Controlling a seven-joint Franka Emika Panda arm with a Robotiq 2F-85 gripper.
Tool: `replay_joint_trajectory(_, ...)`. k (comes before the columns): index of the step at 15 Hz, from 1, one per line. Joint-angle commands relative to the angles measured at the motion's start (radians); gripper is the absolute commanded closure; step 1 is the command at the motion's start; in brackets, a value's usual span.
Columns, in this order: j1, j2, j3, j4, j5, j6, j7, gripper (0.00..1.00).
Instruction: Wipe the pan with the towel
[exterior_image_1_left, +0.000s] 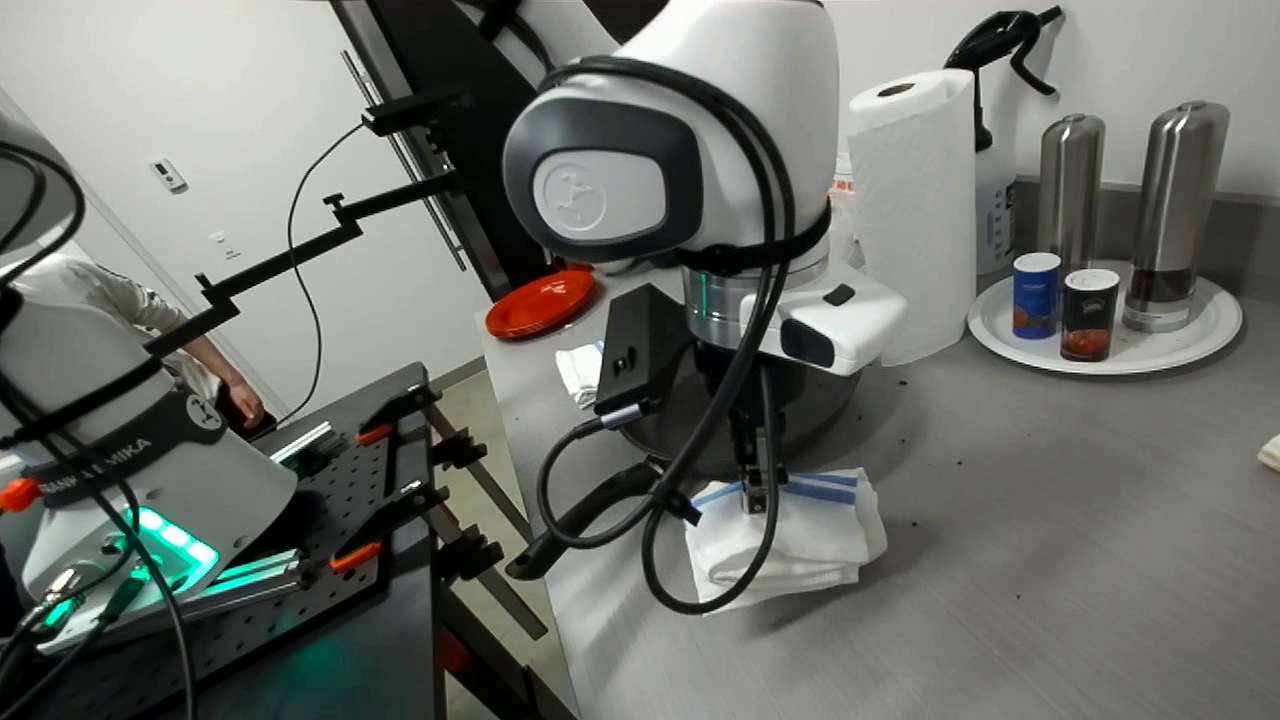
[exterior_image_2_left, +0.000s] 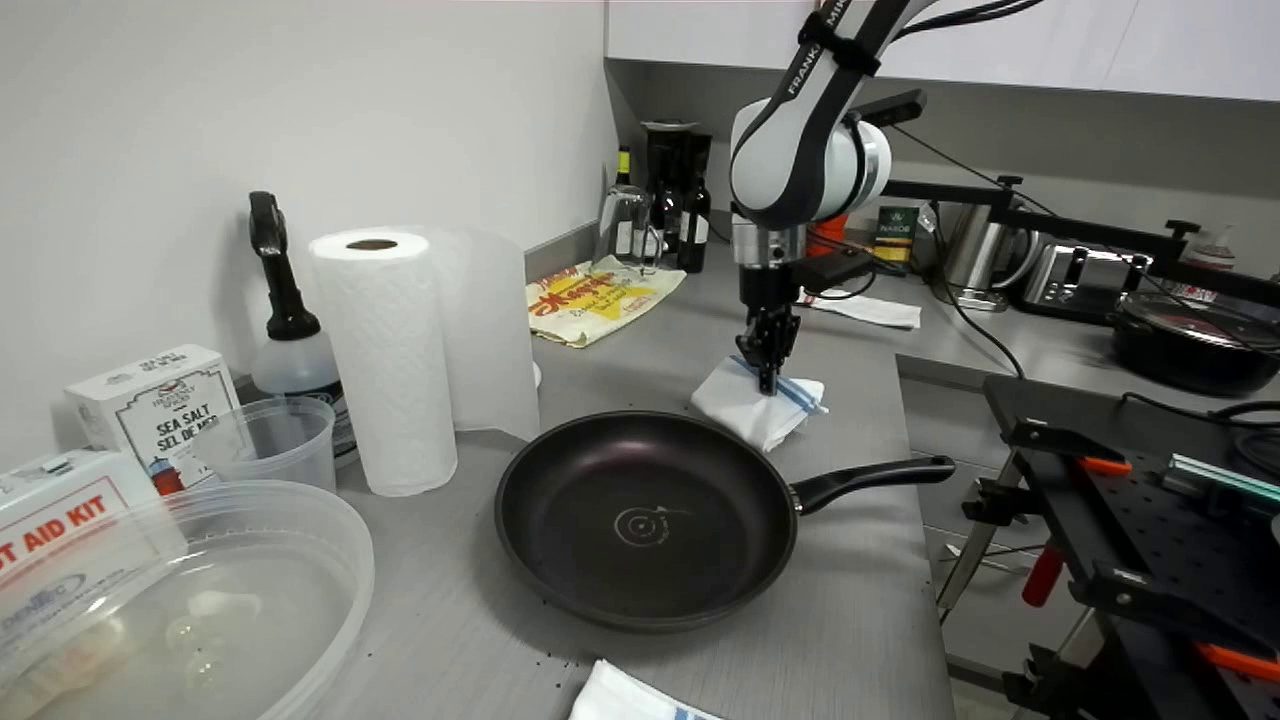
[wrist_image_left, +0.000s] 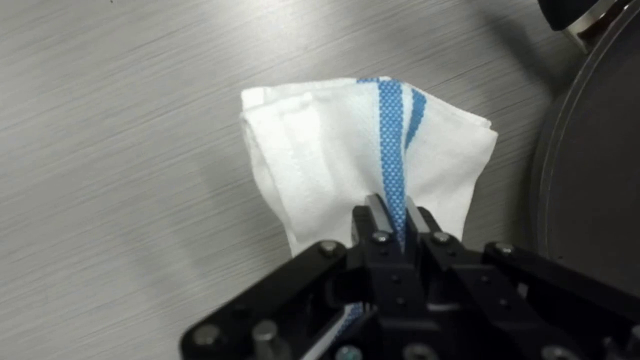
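The gripper (wrist_image_left: 396, 213) is clamping a blue-striped fold of the towel (wrist_image_left: 325, 165), its two fingers (wrist_image_left: 378, 216) pressing together on the cloth. The folded towel is spreading out around the fingertips, just beside the pan (exterior_image_2_left: 620, 500); whether its underside is touching the counter (exterior_image_1_left: 1050, 560), I am not managing to tell from where I am standing. The black pan is sitting on the counter with its dark interior facing up, a strip of counter showing between rim and towel in the wrist view. Its long handle (exterior_image_2_left: 870, 480) is reaching out past the counter's edge. Another white cloth (exterior_image_2_left: 632, 695) is lying on the opposite side of the pan from the towel, partly showing in both exterior views. Dark specks (exterior_image_1_left: 903, 441) are dotting the counter. Near the wall (exterior_image_2_left: 400, 110), a paper-towel roll (exterior_image_2_left: 390, 370) is standing upright, and a white plate (exterior_image_1_left: 1215, 322) is bearing two canisters (exterior_image_1_left: 1036, 297) and two metal cylinders (exterior_image_1_left: 1178, 190).
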Motion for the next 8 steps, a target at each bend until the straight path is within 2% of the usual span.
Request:
replay_joint_trajectory(1, -0.004, 0.033, 0.007, 0.023, 0.017, 0.043, 0.038, 0.98)
replay_joint_trajectory(8, -0.018, 0.066, 0.029, 0.032, 0.045, 0.125, 0.065, 0.98)
